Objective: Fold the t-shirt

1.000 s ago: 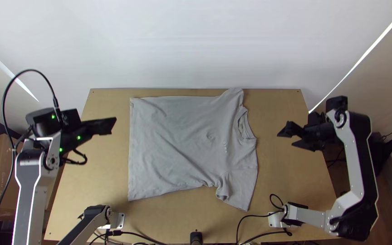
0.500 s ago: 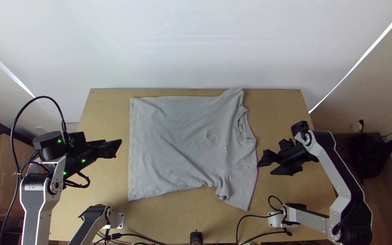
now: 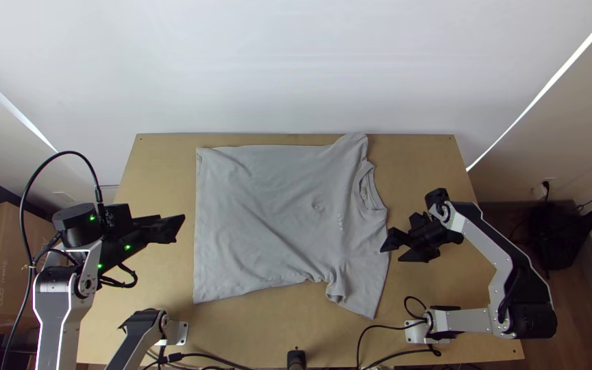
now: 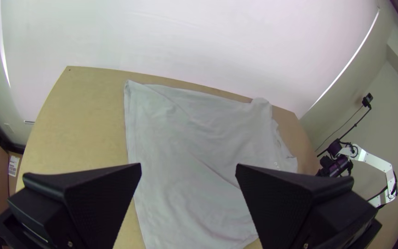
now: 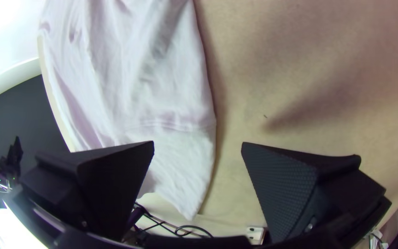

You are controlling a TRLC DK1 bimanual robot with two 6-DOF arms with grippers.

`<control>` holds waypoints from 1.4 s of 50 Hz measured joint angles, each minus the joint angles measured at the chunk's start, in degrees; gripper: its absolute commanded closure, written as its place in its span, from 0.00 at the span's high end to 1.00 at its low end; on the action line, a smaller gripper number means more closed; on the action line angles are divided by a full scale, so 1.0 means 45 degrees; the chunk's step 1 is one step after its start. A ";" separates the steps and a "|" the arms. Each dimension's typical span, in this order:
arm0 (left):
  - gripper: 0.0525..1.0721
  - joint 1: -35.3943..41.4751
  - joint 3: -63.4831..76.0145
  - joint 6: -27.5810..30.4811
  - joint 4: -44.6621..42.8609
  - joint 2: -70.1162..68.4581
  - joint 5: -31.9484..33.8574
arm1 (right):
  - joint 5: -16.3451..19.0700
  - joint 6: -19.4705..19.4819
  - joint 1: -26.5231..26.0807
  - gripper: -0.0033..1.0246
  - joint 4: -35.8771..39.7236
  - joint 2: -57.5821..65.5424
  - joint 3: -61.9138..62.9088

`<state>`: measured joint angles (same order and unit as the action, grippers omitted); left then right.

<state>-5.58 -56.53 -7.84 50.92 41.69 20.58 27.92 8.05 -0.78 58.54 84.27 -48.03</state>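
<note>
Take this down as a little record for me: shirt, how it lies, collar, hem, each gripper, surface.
Item: grey t-shirt
Lie: spread out, lightly wrinkled
Collar: toward the right arm's side
Hem: toward the left arm's side
Left gripper: open, empty, off the hem side
Right gripper: open, empty, near the sleeve below the collar
Surface: light wooden table
</note>
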 measured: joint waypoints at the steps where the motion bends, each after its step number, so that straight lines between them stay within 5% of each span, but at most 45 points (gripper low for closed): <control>1: 0.96 -0.0029 0.0024 0.0000 0.0000 -0.0019 0.0000 | 0.0000 0.0000 0.0010 0.80 -0.0170 0.0015 0.0097; 8: 0.96 -0.0185 0.0175 0.0000 0.0000 -0.0053 0.0000 | 0.0005 0.0024 0.0350 0.70 -0.0976 0.0015 0.0510; 15: 0.96 -0.0204 0.0262 0.0427 0.0199 -0.0053 0.0000 | 0.0097 0.0121 0.0704 0.43 -0.1690 0.0000 0.0816; 22: 0.96 -0.0078 0.0282 0.2030 0.1438 0.0073 0.0000 | 0.0131 0.0296 0.0758 0.02 -0.2934 -0.0316 0.1370; 34: 0.96 0.0355 0.0879 0.5605 0.4634 0.1039 -0.0049 | -0.0107 0.0636 0.0840 0.03 -0.4143 -0.1457 0.2259; 41: 0.96 0.0743 0.1802 0.6868 0.5853 0.1826 -0.1360 | -0.0107 0.0743 0.0840 0.03 -0.4153 -0.1821 0.2273; 48: 0.96 0.1166 0.2807 0.7242 0.6023 0.3094 -0.2482 | -0.0107 0.0869 0.0840 0.03 -0.4153 -0.2142 0.2399; 70: 0.95 0.2934 0.3026 0.6863 0.5897 0.7665 -0.2691 | -0.0107 0.1214 0.1044 0.03 -0.4163 -0.2812 0.2827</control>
<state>7.62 -42.92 23.05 77.45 76.18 8.47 27.44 13.52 3.92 39.81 71.61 -35.31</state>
